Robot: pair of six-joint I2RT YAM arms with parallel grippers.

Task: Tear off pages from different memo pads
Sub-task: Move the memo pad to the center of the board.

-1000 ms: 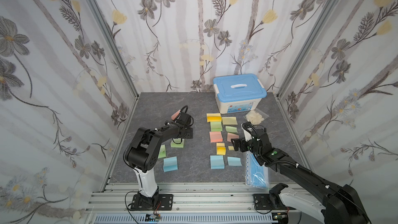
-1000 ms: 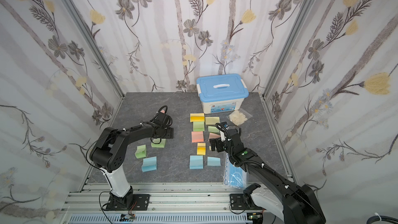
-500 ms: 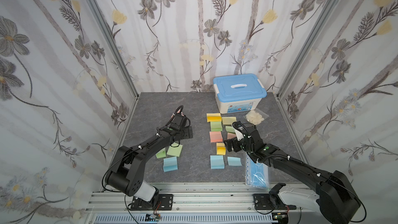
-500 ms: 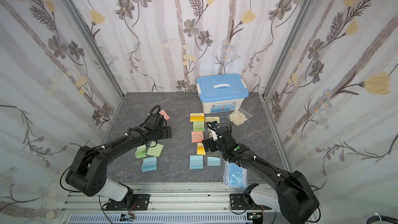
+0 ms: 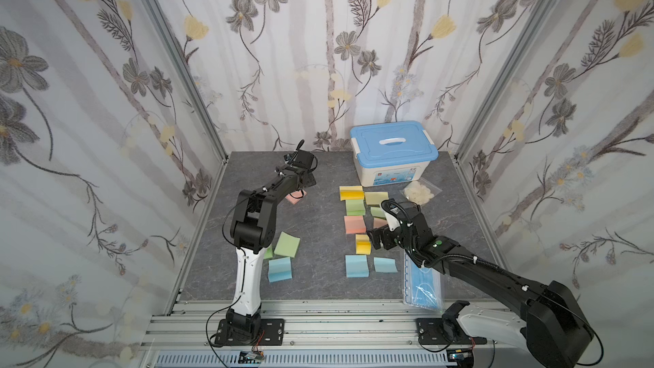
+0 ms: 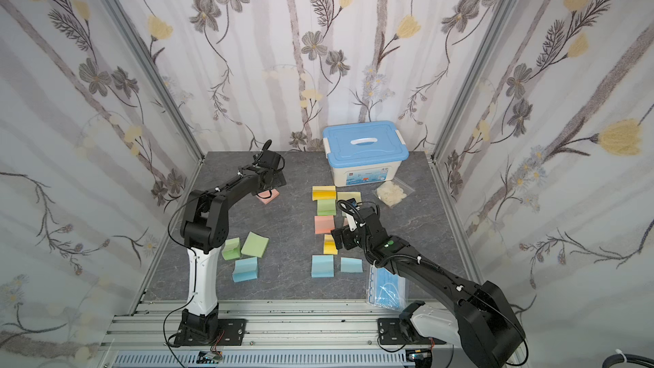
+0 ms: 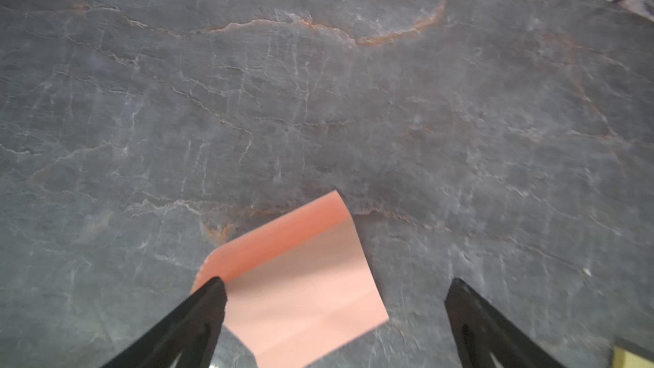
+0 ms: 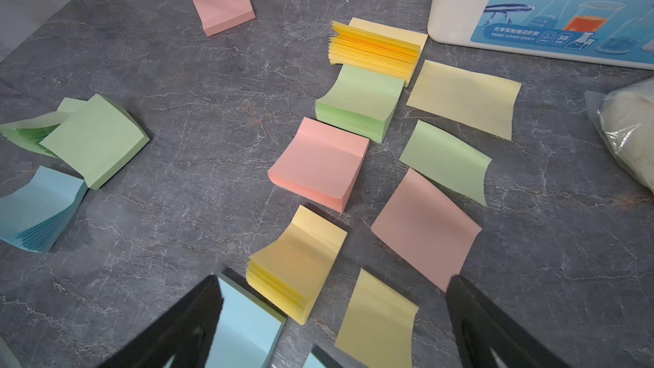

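Several memo pads lie in a column mid-table: yellow (image 5: 351, 192), green (image 5: 355, 207), pink (image 5: 354, 224), yellow (image 5: 362, 244) and blue (image 5: 356, 265). Loose pages lie beside them: yellow (image 8: 463, 99), green (image 8: 446, 161), pink (image 8: 424, 228) and yellow (image 8: 378, 316). My right gripper (image 8: 334, 281) hovers open over the near end of this column (image 5: 375, 240). A separate pink pad (image 7: 297, 277) rests on the table at the back left. My left gripper (image 7: 336, 284) stands open above it (image 5: 307, 179), one finger (image 7: 208, 299) at the pad's corner, gripping nothing.
Green pads (image 5: 286, 244) and a blue pad (image 5: 279, 269) lie near the left arm's base. A blue-lidded white box (image 5: 393, 153) stands at the back right, with a bag of white pieces (image 5: 419, 191) in front of it. A bag of blue masks (image 5: 423, 284) lies under the right arm.
My left gripper has opened wide, and the pink pad now lies on the table under it. The left arm reached further back. The right gripper shifted left and nearer, over the pads.
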